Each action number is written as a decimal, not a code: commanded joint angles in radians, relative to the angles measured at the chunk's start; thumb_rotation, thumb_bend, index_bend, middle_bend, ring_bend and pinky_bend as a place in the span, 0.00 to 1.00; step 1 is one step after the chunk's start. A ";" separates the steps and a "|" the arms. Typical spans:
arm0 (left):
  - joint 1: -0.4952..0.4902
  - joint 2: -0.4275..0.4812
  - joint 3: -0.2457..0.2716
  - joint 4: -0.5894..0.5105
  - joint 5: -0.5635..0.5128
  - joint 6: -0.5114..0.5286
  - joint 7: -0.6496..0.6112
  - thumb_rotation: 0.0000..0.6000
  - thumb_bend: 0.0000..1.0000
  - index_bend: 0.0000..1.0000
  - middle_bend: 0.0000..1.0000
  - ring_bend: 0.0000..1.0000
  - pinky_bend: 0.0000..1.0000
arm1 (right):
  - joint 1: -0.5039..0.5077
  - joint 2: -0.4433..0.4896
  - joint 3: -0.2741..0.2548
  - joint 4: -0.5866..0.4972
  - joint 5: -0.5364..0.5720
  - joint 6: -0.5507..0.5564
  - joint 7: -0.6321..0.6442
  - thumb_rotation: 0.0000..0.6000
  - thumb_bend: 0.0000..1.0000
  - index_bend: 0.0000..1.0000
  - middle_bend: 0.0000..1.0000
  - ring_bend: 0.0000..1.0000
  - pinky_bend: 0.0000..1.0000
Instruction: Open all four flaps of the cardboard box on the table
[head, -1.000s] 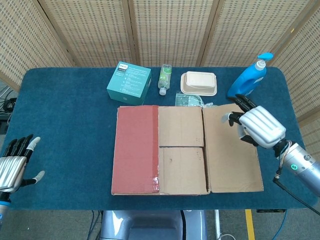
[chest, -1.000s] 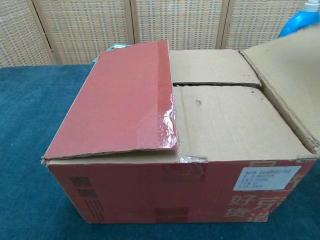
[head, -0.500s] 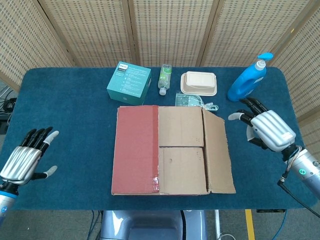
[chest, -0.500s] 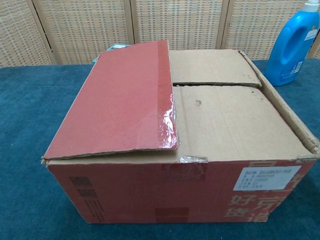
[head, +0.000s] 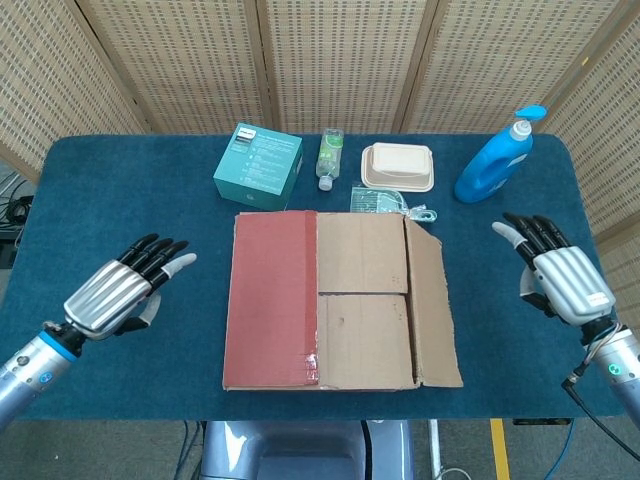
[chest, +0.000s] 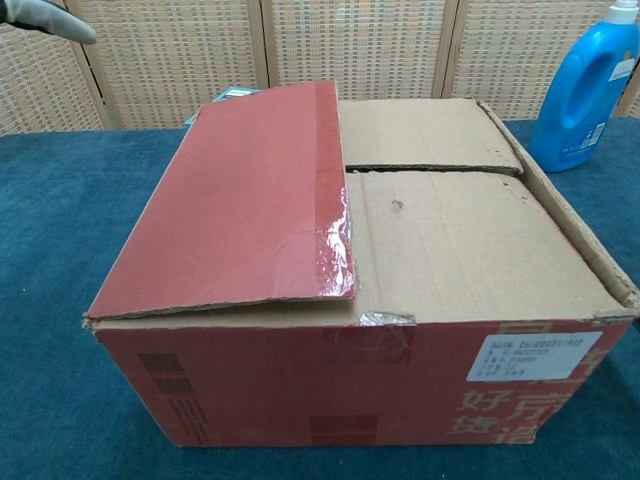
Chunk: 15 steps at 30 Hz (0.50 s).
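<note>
While resting mid-counter (head: 130, 200), cardboard box (head: 340, 300) only partly opened: red taped left flap (head: 272, 298) lying flat over the top, two plain inner flaps (head: 362, 252) closed and meeting along a seam, right flap (head: 432, 305) turned outward and hanging down the box's right side. Left hand (head: 115, 290) hovering left of the box, well apart from it, holding nothing, fingers spread and pointing toward the box. Right hand (head: 558, 280) hovering right of the box, also clear of it, holding nothing, fingers apart and stretched toward the far edge. Behind the box: teal carton (head: 258, 165), small clear bottle (head: 330, 158) lying down, beige lidded tray (head: 398, 167), clear plastic packet (head: 385, 200) just beside the box's far edge. Blue detergent bottle (head: 495, 160) upright at far right. From chest view, only a grey fingertip (chest: 45, 17) visible at top left.
</note>
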 joint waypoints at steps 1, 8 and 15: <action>-0.080 0.008 -0.020 0.019 0.037 -0.076 -0.077 0.87 0.86 0.00 0.00 0.00 0.00 | -0.037 -0.026 -0.005 -0.010 0.034 0.026 -0.055 1.00 1.00 0.01 0.01 0.00 0.00; -0.228 -0.027 -0.041 0.047 0.076 -0.195 -0.189 0.86 1.00 0.00 0.00 0.00 0.00 | -0.079 -0.064 0.000 -0.019 0.067 0.062 -0.096 1.00 1.00 0.01 0.01 0.00 0.00; -0.355 -0.084 -0.060 0.066 0.088 -0.284 -0.247 0.87 1.00 0.01 0.00 0.00 0.00 | -0.106 -0.081 0.008 -0.019 0.079 0.086 -0.098 1.00 1.00 0.01 0.01 0.00 0.00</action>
